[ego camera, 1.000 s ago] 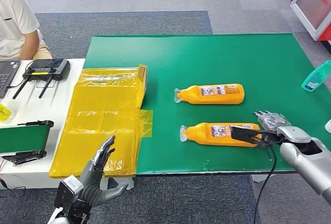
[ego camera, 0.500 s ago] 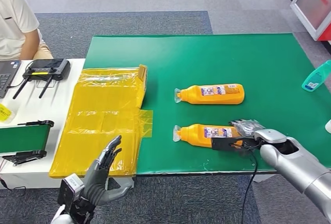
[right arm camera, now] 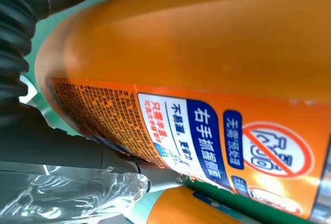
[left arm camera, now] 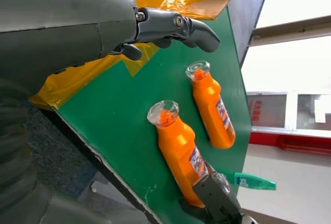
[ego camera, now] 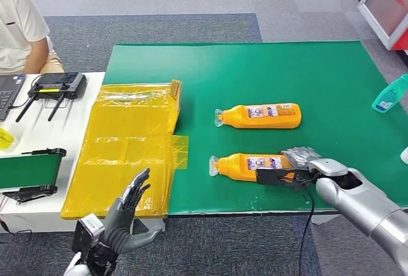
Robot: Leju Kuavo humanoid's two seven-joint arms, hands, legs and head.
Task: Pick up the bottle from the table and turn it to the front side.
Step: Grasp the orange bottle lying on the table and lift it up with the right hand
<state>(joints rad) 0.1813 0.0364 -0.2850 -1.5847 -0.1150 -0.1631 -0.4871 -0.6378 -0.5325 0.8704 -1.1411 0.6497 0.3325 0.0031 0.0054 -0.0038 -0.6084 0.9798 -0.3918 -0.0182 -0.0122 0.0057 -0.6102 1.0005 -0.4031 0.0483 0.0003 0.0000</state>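
Two orange bottles lie on their sides on the green table (ego camera: 298, 65), caps toward the left. My right hand (ego camera: 298, 166) grips the base end of the near bottle (ego camera: 243, 164), thumb across its front and plastic-covered fingers (ego camera: 301, 155) behind it. The right wrist view shows this bottle (right arm camera: 219, 53) close up, its printed label facing the camera, with the thumb (right arm camera: 50, 151) pressed against it. The far bottle (ego camera: 262, 115) lies free behind. Both bottles appear in the left wrist view, near (left arm camera: 181, 151) and far (left arm camera: 212, 107). My left hand (ego camera: 126, 215) hovers open off the table's front left edge.
A yellow plastic-wrapped package (ego camera: 130, 142) covers the table's left end. A teal bottle (ego camera: 389, 94) lies at the right edge. On the white side table (ego camera: 72, 129) sit a black controller (ego camera: 57, 86) and a small green conveyor (ego camera: 31, 171); a person (ego camera: 19, 21) sits behind it.
My right hand has moved left along the front of the table, and the near bottle has slid left with it. The left hand has moved slightly to the right.
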